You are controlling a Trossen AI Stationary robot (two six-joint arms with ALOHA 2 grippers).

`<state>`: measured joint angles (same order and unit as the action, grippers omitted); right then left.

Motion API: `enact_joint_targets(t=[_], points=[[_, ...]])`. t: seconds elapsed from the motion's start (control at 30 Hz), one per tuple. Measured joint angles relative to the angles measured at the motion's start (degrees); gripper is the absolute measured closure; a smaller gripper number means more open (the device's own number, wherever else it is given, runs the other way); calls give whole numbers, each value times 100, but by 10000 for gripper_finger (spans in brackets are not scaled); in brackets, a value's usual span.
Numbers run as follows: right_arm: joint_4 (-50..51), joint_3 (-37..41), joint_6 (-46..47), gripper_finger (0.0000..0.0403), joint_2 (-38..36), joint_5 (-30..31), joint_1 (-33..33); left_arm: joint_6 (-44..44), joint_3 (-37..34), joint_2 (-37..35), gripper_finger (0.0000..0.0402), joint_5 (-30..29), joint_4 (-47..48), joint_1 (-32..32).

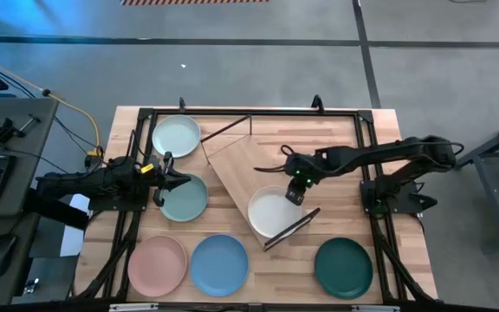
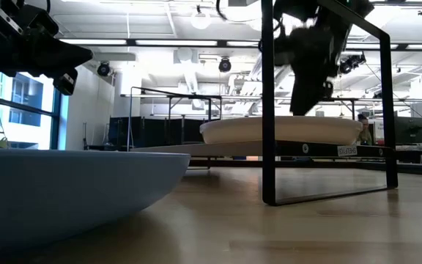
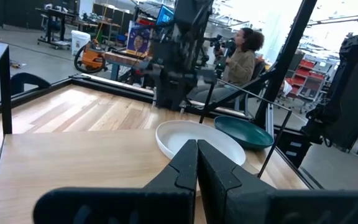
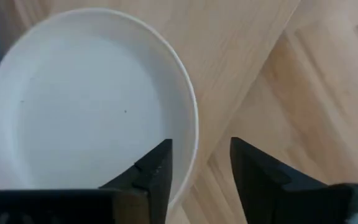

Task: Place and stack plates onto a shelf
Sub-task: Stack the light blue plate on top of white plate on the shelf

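Note:
The white plate (image 1: 271,215) lies flat on the shelf (image 1: 239,163), a light wood board set slantwise mid-table, at the end nearest the table's near edge. My right gripper (image 4: 201,165) is open and hovers just above the plate's far rim (image 4: 188,99), one finger over the plate's inside and one outside; in the low view its tips (image 2: 304,106) stand clear of the plate (image 2: 280,130). My left gripper (image 1: 163,180) is shut, raised over the far-left rim of the sage green plate (image 1: 184,199), which rests on the tabletop.
The pale mint plate (image 1: 176,136) sits at the far left. Pink (image 1: 157,264), light blue (image 1: 219,264) and dark teal (image 1: 343,267) plates line the near edge. Dark frame rods (image 2: 268,110) stand at the shelf's ends. A person (image 3: 241,56) sits beyond the table.

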<state>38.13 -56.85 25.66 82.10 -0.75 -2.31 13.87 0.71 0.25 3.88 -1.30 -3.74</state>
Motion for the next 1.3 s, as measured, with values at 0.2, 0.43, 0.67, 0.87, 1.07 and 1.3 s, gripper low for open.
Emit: enact_joint_targets(t=[0.2, 0.43, 0.67, 0.87, 1.07, 1.3], points=[[99, 63, 242, 245, -812, 883, 52, -2, 0, 0, 402, -2, -2, 1], [-304, 906, 908, 244, -1867, 1193, 368, -2, 0, 0, 401, 0, -3, 1], [-2325, 2214, 1478, 244, -2677, 1405, 523, 0, 0, 0, 402, 0, -2, 1], [-4065, 2628, 729, 244, -2739, 1614, 221, -2, 0, 0, 401, 0, -1, 0], [-4345, 2244, -506, 244, -2751, 1619, 20, 0, 0, 0, 402, 0, -2, 1], [-4118, 1839, -729, 244, -2861, 1435, 2, -2, 0, 0, 402, 0, -2, 1]])
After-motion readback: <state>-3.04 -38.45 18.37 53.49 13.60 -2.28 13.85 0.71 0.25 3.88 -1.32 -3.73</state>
